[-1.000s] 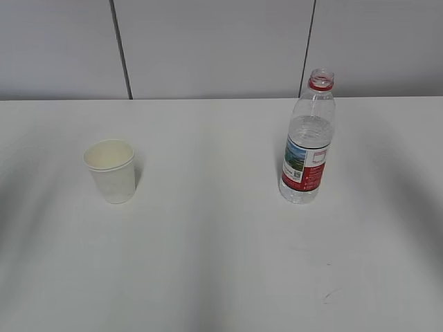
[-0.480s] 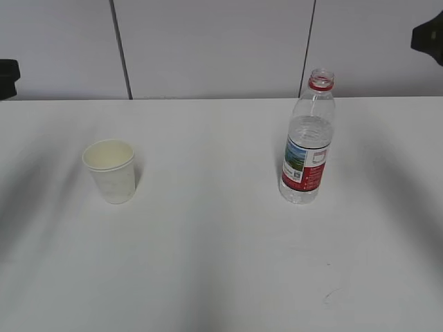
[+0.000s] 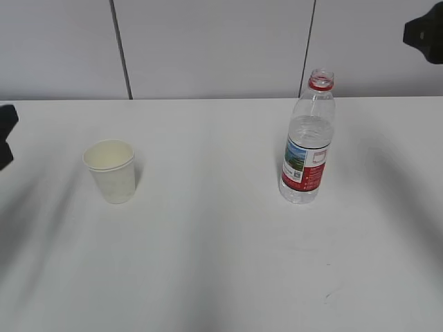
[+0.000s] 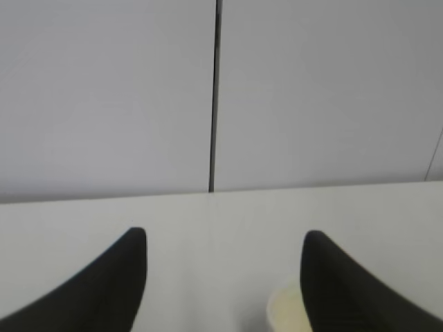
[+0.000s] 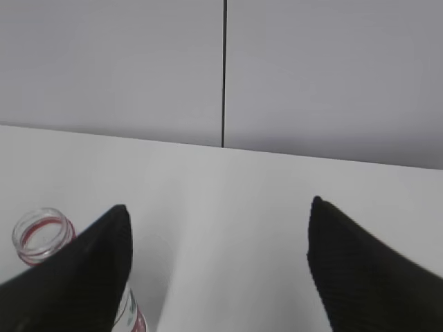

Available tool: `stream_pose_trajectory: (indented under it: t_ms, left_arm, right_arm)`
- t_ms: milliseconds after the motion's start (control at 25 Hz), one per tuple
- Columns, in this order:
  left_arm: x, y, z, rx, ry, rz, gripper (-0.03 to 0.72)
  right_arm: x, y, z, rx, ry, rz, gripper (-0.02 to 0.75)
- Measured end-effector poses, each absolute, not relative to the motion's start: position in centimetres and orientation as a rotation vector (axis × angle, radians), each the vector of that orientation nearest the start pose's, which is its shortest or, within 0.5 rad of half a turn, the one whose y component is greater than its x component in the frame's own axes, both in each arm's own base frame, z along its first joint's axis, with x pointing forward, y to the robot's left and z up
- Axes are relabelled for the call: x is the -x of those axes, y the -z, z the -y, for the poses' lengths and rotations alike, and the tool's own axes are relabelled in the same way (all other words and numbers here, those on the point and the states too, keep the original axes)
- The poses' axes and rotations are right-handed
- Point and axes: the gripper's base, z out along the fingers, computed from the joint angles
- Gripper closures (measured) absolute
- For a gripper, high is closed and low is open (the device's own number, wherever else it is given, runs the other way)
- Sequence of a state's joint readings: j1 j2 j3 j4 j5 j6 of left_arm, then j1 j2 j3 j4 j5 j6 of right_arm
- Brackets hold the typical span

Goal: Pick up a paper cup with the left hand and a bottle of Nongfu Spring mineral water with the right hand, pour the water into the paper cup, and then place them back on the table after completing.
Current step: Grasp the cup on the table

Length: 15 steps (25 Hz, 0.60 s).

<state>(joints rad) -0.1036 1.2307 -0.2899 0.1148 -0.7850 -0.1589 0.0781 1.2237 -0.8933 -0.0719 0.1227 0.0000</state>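
- left hand (image 3: 5, 135): only a black sliver shows at the left edge of the exterior view, well apart from the cup. Wrist cam shows the left gripper (image 4: 223, 277) spread wide, nothing between the fingers (image 4: 111, 283).
- paper cup (image 3: 111, 170): upright on the table (image 3: 208, 263), left of centre, mouth up, looks empty. In the left wrist view its rim (image 4: 285, 312) peeks out at the bottom, right of the gap centre and partly behind the right-hand finger, so not lined up yet.
- Cup handling, my read: very light, thin wall, crushes easily, can skid on the smooth top. Take it mid-wall below the rolled rim, light squeeze, jaws square to the taper.
- bottle (image 3: 307, 138): upright, right of centre, well apart from the cup. Cap off, red neck ring, label round the lower half, water (image 3: 309, 130) up to about the shoulder.
- Bottle handling, my read: heavier than the cup, thin slick plastic that flexes; an open neck means a hard squeeze could push water out. Grip at the label band, firm but not crushing, keep vertical until over the cup.
- right hand (image 3: 423, 29): black corner at top right, high and clear of the bottle. Right gripper (image 5: 218, 270) also spread wide and empty; bottle mouth (image 5: 43, 235) sits left of the gap, beside the left-hand finger (image 5: 76, 277).
- Stage: approach only, neither object touched.
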Motion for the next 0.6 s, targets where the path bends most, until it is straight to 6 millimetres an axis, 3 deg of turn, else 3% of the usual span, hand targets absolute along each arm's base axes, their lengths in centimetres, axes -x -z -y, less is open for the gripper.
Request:
stream_pose_trajectory:
  t_ms: [240,400,600]
  left_arm:
    - [-19.2,-18.0,2.9,-0.081,0.233,-1.693,0.251]
    - [-19.1,-16.0,3.1,-0.094,0.256,-1.732,0.251]
    - [-19.2,-12.3,4.1,-0.204,0.322,-1.909,0.251]
  right_arm:
    - [-27.4,-29.6,-2.2,0.135,-0.014,-1.922,0.152]
    - [-26.8,-28.0,-2.2,0.13,-0.028,-1.889,0.152]
    - [-26.2,-26.7,-2.2,0.13,-0.038,-1.848,0.152]
